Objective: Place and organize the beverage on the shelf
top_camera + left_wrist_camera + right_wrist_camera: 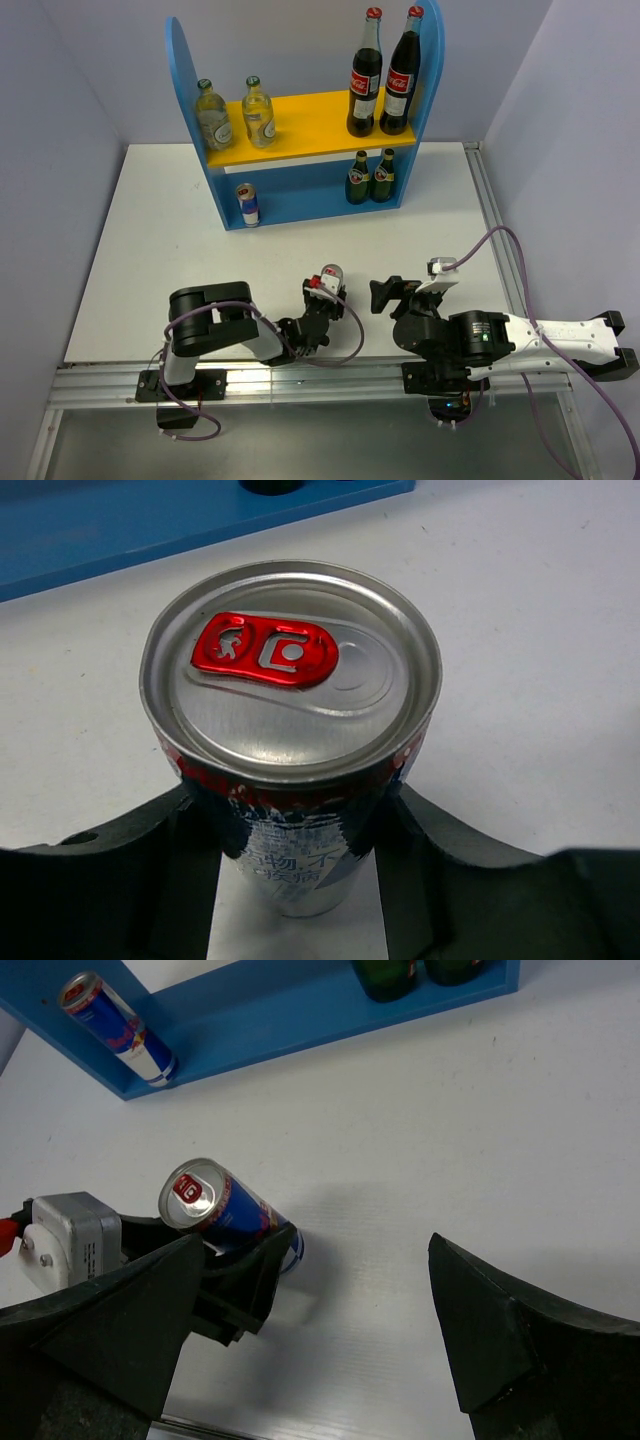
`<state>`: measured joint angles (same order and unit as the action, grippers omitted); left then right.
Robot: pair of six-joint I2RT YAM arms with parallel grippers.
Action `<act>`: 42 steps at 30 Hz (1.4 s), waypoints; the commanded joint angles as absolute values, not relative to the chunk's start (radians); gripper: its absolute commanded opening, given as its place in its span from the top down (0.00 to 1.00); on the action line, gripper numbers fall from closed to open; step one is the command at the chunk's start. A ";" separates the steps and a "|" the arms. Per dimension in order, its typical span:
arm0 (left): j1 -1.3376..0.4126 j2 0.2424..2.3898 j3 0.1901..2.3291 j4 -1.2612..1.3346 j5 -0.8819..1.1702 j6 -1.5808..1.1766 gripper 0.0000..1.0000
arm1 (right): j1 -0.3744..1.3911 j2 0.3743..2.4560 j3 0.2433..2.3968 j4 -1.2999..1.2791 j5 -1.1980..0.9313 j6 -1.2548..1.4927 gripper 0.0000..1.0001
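My left gripper (325, 293) is shut on a slim blue-silver can (330, 277) with a red tab, held upright at the table's near middle; I cannot tell if it touches the table. In the left wrist view both fingers (185, 865) press the can (290, 680). My right gripper (388, 292) is open and empty just right of it; its view shows the held can (225, 1210). The blue shelf (190, 70) stands at the back. Its yellow board (310, 115) carries two green-capped clear bottles (212, 115) and two cola bottles (366, 75). A second can (248, 204) stands on the base.
Two small dark green bottles (370, 177) stand on the shelf's base at the right, also in the right wrist view (385, 972). A metal rail (300, 380) runs along the table's near edge. A purple cable (520, 260) loops over the right arm.
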<state>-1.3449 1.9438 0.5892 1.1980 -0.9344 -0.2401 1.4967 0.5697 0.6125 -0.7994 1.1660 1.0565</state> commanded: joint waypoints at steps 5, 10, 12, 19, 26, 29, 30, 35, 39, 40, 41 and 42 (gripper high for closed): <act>-1.273 1.887 0.608 1.207 -1.006 -0.207 1.00 | 1.505 0.549 0.614 -0.773 1.200 1.058 0.00; -1.108 1.807 0.591 1.147 -0.942 -0.244 1.00 | 1.506 0.535 0.609 -0.765 1.200 1.054 0.00; -1.039 1.778 0.594 1.143 -0.897 -0.239 1.00 | 1.506 0.531 0.607 -0.762 1.198 1.048 0.00; -0.884 1.795 0.702 1.138 -0.776 -0.184 1.00 | 1.506 0.522 0.603 -0.752 1.197 1.038 0.00; -0.790 1.878 0.793 1.155 -0.743 -0.181 1.00 | 1.506 0.515 0.600 -0.746 1.195 1.034 0.00; -0.766 1.901 0.848 1.092 -0.767 -0.189 1.00 | 1.506 0.512 0.597 -0.741 1.193 1.026 0.00; -0.759 1.905 0.857 1.094 -0.767 -0.184 1.00 | 1.506 0.514 0.597 -0.738 1.193 1.023 0.00; -0.730 1.940 0.916 1.052 -0.781 -0.144 1.00 | 1.506 0.514 0.595 -0.729 1.192 1.016 0.00; -0.706 1.953 0.956 0.988 -0.756 -0.144 1.00 | 1.506 0.512 0.594 -0.723 1.190 1.006 0.00; -0.698 1.956 0.962 0.973 -0.753 -0.152 1.00 | 1.506 0.512 0.594 -0.723 1.189 1.008 0.00; -0.683 1.954 0.965 0.957 -0.741 -0.159 1.00 | 1.506 0.512 0.592 -0.721 1.190 1.005 0.00; -0.674 1.951 0.972 0.936 -0.735 -0.175 1.00 | 1.506 0.511 0.592 -0.719 1.189 1.005 0.00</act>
